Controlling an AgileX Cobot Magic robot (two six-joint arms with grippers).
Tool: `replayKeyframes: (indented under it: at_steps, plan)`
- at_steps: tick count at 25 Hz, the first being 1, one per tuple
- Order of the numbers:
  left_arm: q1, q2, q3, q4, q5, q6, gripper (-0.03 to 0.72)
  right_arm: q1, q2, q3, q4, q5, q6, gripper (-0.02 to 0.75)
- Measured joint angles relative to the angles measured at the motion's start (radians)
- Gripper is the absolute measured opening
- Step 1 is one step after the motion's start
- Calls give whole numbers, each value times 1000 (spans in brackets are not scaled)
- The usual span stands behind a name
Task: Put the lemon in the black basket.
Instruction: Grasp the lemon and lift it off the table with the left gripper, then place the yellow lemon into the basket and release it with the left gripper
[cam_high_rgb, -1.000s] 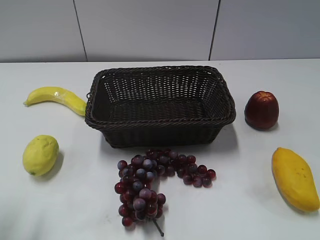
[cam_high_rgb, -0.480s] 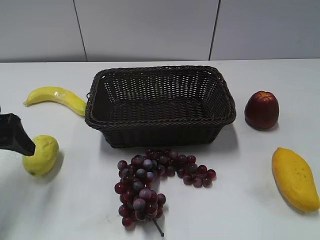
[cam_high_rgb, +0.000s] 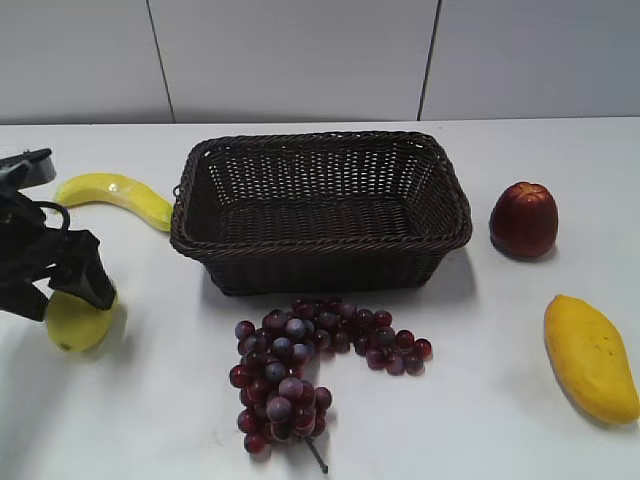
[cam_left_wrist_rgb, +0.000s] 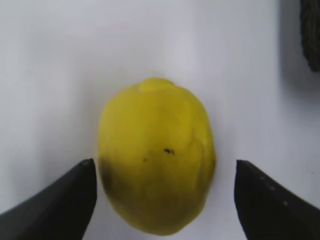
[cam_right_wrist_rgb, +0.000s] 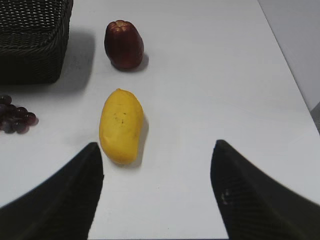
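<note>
Left claw (cam_left_wrist_rgb: 162, 200) spread, straddling the lemon (cam_left_wrist_rgb: 156, 155), no pinch yet; lemon on the table (cam_high_rgb: 150, 400), left and near of the black basket (cam_high_rgb: 320, 212); basket has no lemon; grasp, carry, drop all remain.

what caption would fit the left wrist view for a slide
Open left gripper straddling the lemon on the white table, fingers not yet touching.

A yellow banana (cam_high_rgb: 115, 194) lies near the table's left edge, purple grapes (cam_high_rgb: 300, 365) sit by the front edge, and a red apple (cam_high_rgb: 523, 220) and mango (cam_high_rgb: 590, 357) lie near the right edge.
</note>
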Motion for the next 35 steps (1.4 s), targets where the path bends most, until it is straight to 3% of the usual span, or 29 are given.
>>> replayKeyframes:
  at_steps: [3,8,13,21,28,35]
  plan:
    - [0,38,-5,1,-21,0,645,0,0,0,0,0,0,552]
    - [0,66,-6,-4,-24,1,568,0,0,0,0,0,0,552]
    - [0,66,-34,2,22,1,568,0,0,0,0,0,0,552]
    - [-7,-35,-282,30,226,-7,568,0,0,0,0,0,0,552]
    - [-120,-41,-502,-69,146,-8,568,0,0,0,0,0,0,552]
    - [-295,108,-523,-111,-40,-8,567,0,0,0,0,0,0,552]
